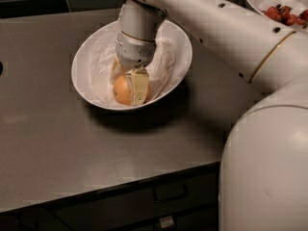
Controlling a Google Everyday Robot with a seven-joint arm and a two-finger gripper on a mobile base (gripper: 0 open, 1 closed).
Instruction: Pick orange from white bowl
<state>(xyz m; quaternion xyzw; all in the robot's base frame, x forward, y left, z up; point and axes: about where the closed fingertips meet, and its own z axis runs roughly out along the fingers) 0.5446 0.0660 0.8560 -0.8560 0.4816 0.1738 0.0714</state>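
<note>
At the far left edge we see a small dark round mark (1,68) on the flat grey brushed-metal table (53,143), and the stretch of table beside it is bare. Moving right, the wide, oval-rimmed glossy white bowl (80,83) sits on the table towards its back, lined with crumpled white paper (102,57) that climbs its inner wall. The orange (121,91), a round, smooth orange-yellow fruit, lies low in this bowl against the near wall, on the paper. The robot's hand (130,86) reaches down into the bowl from above. It is still partly open at the orange: one cream-coloured finger (140,84) lies flat across the fruit's right side, while the other, at the back left, is mostly hidden by the grey wrist housing (136,52). That wrist and finger cover much of the bowl's middle and part of the fruit. From the wrist, the thick white arm (216,28) runs up and to the right across the bowl's far rim. Below the table's front edge we make out a dark drawer front with a handle (169,192). At the top right stands a smaller white bowl of small red fruits (284,12), well apart from the large one and partly cut off by the frame. The robot's bulky white body (264,172) fills the lower right corner, hiding that end of the table.
</note>
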